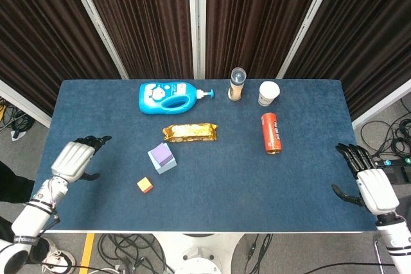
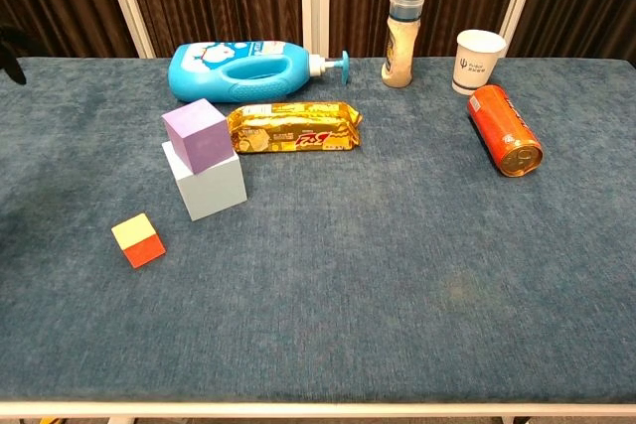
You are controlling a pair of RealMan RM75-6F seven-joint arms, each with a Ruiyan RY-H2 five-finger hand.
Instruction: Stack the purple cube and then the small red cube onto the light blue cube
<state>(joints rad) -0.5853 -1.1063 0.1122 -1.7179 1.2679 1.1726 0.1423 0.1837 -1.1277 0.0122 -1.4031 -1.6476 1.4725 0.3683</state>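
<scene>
The purple cube (image 1: 160, 154) (image 2: 201, 134) sits on top of the light blue cube (image 1: 166, 165) (image 2: 207, 186), turned a little askew. The small red cube (image 1: 145, 185) (image 2: 139, 240), yellow on its upper face, lies on the table to the front left of that stack. My left hand (image 1: 74, 160) hovers over the table's left edge, far from the cubes, open and holding nothing. My right hand (image 1: 370, 184) hangs past the right front corner, open with fingers spread. The chest view shows only a dark tip of the left hand (image 2: 10, 52) at its left border.
A gold snack packet (image 1: 189, 132) lies just behind the stack. Further back are a blue detergent bottle (image 1: 168, 97), a tall capped jar (image 1: 237, 84) and a paper cup (image 1: 269, 93). An orange can (image 1: 271, 132) lies on its side at the right.
</scene>
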